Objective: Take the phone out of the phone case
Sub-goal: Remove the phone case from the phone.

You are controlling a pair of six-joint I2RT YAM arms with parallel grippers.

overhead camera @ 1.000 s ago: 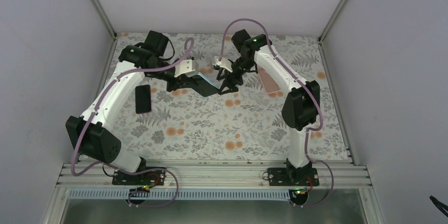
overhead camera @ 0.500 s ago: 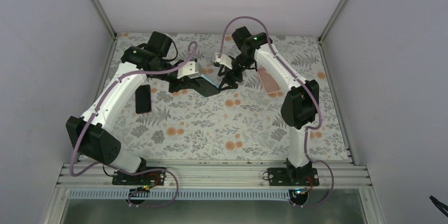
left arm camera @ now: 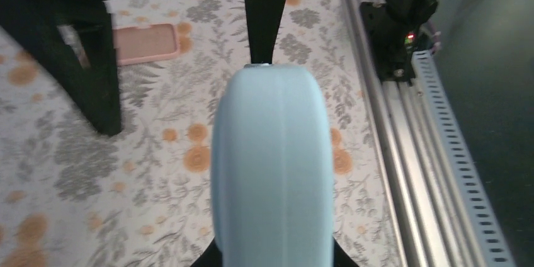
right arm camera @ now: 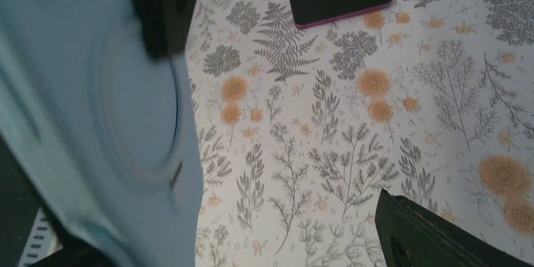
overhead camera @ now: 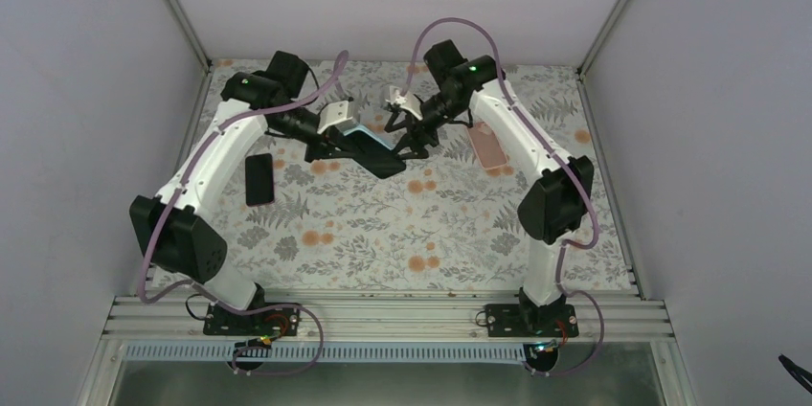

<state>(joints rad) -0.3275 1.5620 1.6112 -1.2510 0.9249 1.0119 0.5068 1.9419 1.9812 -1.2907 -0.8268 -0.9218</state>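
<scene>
Left tool [overhead camera: 343,141] pinches the phone case [left arm camera: 271,166] aloft; right tool [overhead camera: 410,146] stands wide (empty). A prying push may slip the case free.

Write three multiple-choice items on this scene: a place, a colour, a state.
1. Where does the pink case lie? A. on the table beside the right arm B. in the left jaws C. on the metal rail
2. What colour is the case in the left jaws? A. red B. light blue C. green
3. How do the right jaws stand? A. shut on a black phone B. shut on the pink case C. open
Answers: 1 A, it lies flat there; 2 B, both wrist views show pale blue; 3 C, bare table shows between them.
</scene>
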